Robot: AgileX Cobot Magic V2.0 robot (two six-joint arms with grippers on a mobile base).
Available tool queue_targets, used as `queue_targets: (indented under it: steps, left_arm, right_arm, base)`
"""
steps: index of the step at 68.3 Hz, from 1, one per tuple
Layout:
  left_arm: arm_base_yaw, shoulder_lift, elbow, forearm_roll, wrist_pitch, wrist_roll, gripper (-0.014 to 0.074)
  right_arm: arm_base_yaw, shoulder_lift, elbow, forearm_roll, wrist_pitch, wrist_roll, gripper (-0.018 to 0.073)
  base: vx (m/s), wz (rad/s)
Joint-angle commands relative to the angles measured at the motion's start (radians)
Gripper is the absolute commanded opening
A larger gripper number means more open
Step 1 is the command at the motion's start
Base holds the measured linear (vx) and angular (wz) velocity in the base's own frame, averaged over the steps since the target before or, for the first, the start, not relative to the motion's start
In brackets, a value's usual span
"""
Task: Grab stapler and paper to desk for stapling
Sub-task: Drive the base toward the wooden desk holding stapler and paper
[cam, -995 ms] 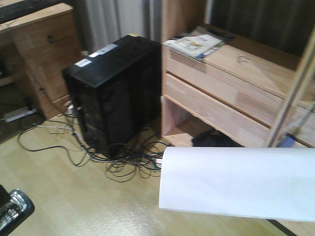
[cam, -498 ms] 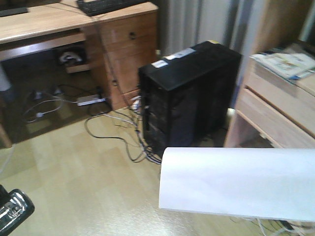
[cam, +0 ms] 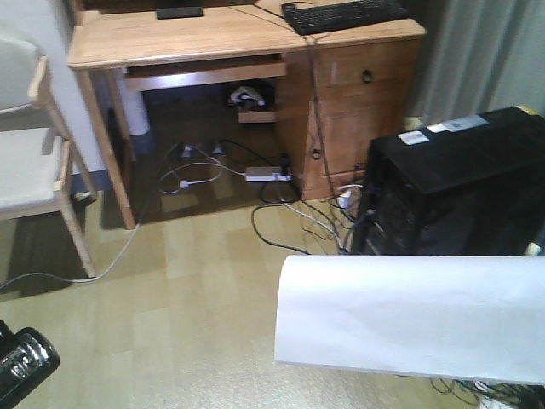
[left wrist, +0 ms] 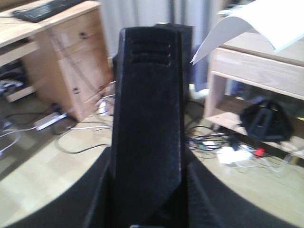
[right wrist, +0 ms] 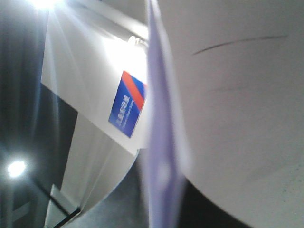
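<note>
Exterior front-facing: the desk (cam: 213,38) has a cubby (cam: 255,115) holding a pale object (cam: 248,95).

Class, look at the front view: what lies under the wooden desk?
Under the desk: a pull-out shelf, tangled cables and a white power strip on the floor. The drawer unit hides whatever lies behind it.

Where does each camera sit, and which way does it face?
Front view: high on the robot, facing forward and down across the floor to the desk; paper lower right, stapler in the lower-left corner.
Left wrist: low, aimed past a blurred black shape toward the desk and computer tower.
Right wrist: tilted upward along the paper's edge toward ceiling lights; dark gripper parts visible at the bottom.
Shared: front and left wrist both show desk, keyboard, paper.
</note>
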Motion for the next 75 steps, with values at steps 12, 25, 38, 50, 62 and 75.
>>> queue_targets:
  steps: [12, 25, 38, 50, 62, 75]
  left_arm:
    - [-0.005, 0.018, -0.026, -0.031, -0.109, -0.002, -0.0006]
    - [-0.005, 0.018, -0.026, -0.031, -0.109, -0.002, -0.0006]
    - [-0.005, 0.018, -0.026, -0.031, -0.109, -0.002, -0.0006]
    - [-0.005, 0.018, -0.026, -0.031, -0.109, -0.002, -0.0006]
    - [-0.005, 0.018, -0.026, -0.031, -0.109, -0.002, -0.0006]
    - [-0.005, 0.018, -0.026, -0.031, -0.109, -0.002, -0.0006]
  right_arm:
    - [0.001, 0.012, -0.029, 0.015, -0.052, -0.013, -0.0003]
    - [0.001, 0.012, -0.029, 0.015, -0.052, -0.013, -0.0003]
    - [0.001, 0.012, -0.029, 0.015, -0.052, -0.013, -0.0003]
    - [0.001, 0.012, -0.029, 0.015, -0.052, -0.013, -0.0003]
    - [0.001, 0.012, -0.029, 0.015, -0.052, -0.013, -0.0003]
    - [0.001, 0.012, -0.029, 0.015, -0.052, -0.013, -0.0003]
  base:
    - [0.17, 0.34]
    - [0.17, 0.19]
    - [0.19, 0.11]
    - [0.21, 0.06]
    - [0.24, -0.01]
    - [0.25, -0.06]
